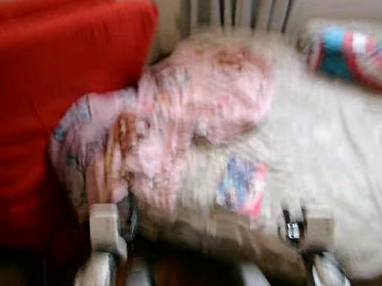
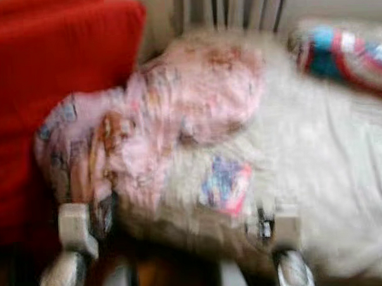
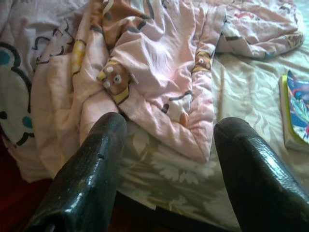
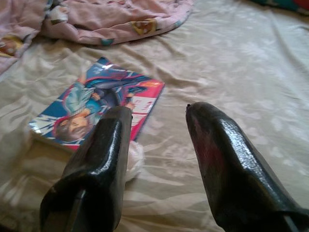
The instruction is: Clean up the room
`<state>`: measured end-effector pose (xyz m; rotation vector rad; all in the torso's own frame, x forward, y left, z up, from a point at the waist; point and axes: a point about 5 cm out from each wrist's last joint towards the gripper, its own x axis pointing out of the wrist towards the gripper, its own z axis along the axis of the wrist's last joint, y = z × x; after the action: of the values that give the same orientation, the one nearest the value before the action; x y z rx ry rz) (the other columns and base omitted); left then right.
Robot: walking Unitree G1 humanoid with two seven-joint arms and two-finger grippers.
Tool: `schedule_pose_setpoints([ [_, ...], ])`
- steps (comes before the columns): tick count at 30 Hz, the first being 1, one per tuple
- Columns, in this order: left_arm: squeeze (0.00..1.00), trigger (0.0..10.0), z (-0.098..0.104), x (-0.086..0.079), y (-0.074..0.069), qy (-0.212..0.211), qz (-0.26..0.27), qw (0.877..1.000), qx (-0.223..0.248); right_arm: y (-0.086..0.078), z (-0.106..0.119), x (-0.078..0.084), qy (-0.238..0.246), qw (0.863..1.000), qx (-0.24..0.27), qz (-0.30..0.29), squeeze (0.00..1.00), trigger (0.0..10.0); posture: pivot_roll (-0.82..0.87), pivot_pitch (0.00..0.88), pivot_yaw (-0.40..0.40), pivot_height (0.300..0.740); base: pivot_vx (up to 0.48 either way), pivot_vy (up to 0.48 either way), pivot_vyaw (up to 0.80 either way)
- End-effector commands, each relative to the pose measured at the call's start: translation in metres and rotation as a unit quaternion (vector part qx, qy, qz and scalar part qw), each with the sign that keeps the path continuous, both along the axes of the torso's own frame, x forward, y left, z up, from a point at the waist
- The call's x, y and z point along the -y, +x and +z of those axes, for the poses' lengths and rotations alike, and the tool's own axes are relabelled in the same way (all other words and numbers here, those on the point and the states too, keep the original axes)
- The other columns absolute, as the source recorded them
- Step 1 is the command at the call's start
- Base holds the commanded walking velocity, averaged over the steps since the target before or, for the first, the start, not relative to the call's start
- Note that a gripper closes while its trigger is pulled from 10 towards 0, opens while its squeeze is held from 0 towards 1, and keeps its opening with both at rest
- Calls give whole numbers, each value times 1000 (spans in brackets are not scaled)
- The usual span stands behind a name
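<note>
Two end effectors, both with fingers apart and nothing between them, poised over the near edge of a bed (image 4: pixel 251 63).

Left end effector (image 3: pixel 169 128): two black fingers spread wide, hovering just short of the hem of a pink printed blanket (image 3: pixel 159 63). Below the fingers lies the pale floral bed sheet (image 3: pixel 169 179), bare at that spot.

Right end effector (image 4: pixel 157 113): fingers parted, above the sheet, just beside a book (image 4: pixel 96 113) with a colourful cartoon cover in blue, pink and red. The book lies flat on the sheet, near the bed's front edge and apart from the blanket. A small white crumpled item (image 4: pixel 134 159) rests on the sheet close against the left finger; its nature cannot be told.

Blanket: crumpled in a heap on the left part of the bed, cartoon animal prints across it, its far fold reaching toward the head of the bed.

Further items, head views blurred: a red cushion or upholstered piece (image 1: pixel 55 79) left of the bed, touching the blanket's edge; a striped blue, red and white bundle (image 1: pixel 349 54) at the far right corner of the bed; a grey curtain hanging in folds behind the bed, against the wall.
</note>
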<state>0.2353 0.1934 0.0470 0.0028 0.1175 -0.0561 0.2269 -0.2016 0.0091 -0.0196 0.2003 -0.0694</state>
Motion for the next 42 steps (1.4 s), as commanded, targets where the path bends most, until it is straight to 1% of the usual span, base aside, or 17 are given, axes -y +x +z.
schedule_pose_setpoints([
  [1,0,10000,5,0,5,5,-7,1000,6,-1,2,0,4,1000,5,0,0,10000,-129,84,-56,627,0,0,0],
  [7,0,10000,6,-1,5,5,-6,1000,4,-2,0,-1,4,1000,2,2,0,10000,-130,85,-56,627,0,0,0],
  [13,0,10000,4,0,5,7,-11,1000,0,-4,-1,-4,4,1000,-4,13,0,10000,-129,90,-56,627,286,0,0],
  [24,0,10000,4,1,5,7,-10,1000,-1,-5,-2,-3,8,1000,-9,13,0,10000,-133,95,-63,627,319,0,0],
  [30,0,10000,4,2,5,6,-11,1000,0,-6,-4,0,19,1000,-17,4,0,10000,-135,95,-63,627,299,0,0],
  [38,0,10000,6,2,6,6,-13,1000,4,-5,-8,2,35,999,-33,1,0,10000,-134,103,-65,627,0,0,0],
  [42,0,10000,7,4,9,5,-16,1000,5,-1,-11,4,53,997,-48,3,0,10000,-135,105,-65,627,0,0,0],
])
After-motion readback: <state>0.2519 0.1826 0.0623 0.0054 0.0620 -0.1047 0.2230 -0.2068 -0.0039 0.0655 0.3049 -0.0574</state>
